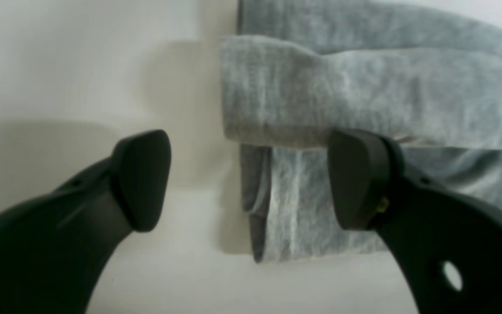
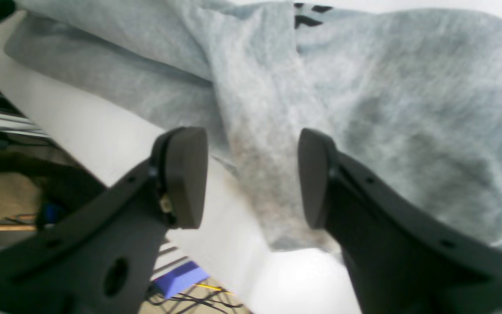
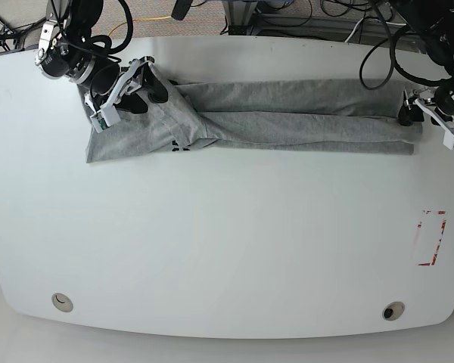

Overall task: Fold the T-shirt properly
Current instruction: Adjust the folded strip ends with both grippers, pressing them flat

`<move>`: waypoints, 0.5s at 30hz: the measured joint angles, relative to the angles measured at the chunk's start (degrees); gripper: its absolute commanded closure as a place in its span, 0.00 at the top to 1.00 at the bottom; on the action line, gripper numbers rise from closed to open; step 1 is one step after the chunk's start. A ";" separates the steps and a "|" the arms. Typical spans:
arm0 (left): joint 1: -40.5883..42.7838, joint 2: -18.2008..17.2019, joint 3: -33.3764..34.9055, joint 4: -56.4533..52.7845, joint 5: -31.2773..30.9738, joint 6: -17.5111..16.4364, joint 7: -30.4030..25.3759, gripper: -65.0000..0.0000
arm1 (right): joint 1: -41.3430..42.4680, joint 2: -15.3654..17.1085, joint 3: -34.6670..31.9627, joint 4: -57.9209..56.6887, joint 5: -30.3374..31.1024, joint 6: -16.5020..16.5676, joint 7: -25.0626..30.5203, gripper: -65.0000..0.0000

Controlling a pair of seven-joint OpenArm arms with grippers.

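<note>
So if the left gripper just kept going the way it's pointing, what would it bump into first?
Most likely the T-shirt. The left gripper stands open, and the folded end of the grey cloth lies right ahead between its fingers, on the white table. Depth is hard to judge, so it might meet the table at the cloth's edge.

A white table bears a red-and-white marked rectangle near one edge and 2 round fittings near another, with dark cables on the floor past its far side.

A light grey cotton T-shirt, folded into a long band, is lying across the white table.
</note>
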 measured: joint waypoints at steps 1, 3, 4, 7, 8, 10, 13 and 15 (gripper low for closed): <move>-0.04 -0.24 -0.09 -1.42 -0.81 0.04 -0.07 0.81 | 0.39 0.09 0.02 0.02 -0.87 -0.02 0.07 0.49; 0.09 -0.94 -0.11 -4.46 -4.04 0.07 -0.07 0.81 | 0.74 0.11 0.04 0.02 -1.20 -0.02 0.11 0.49; 0.04 -0.96 -0.04 -5.62 -4.42 0.02 -0.07 0.81 | 0.74 0.09 0.04 0.02 -1.31 0.00 0.48 0.49; -0.66 -1.31 -0.13 -8.59 -6.54 -0.04 -1.60 0.81 | 0.59 0.13 0.04 0.00 -2.49 0.00 0.37 0.49; -1.29 -1.46 -0.11 -9.18 -6.58 -0.07 -1.60 0.81 | 0.52 0.13 0.17 0.00 -2.54 0.00 0.07 0.49; -2.40 -1.75 0.66 -10.05 -6.32 -0.02 -1.57 0.81 | 0.61 0.11 0.13 -0.02 -2.89 0.00 -0.07 0.49; -2.95 -1.66 2.08 -10.19 -6.19 -0.02 -1.62 0.81 | 1.25 -0.22 -0.02 -0.02 -2.84 0.00 0.02 0.49; -2.97 -1.38 2.29 -10.16 -6.49 -0.02 -1.77 0.81 | 1.55 -0.20 -0.11 -0.44 -2.89 0.00 0.04 0.49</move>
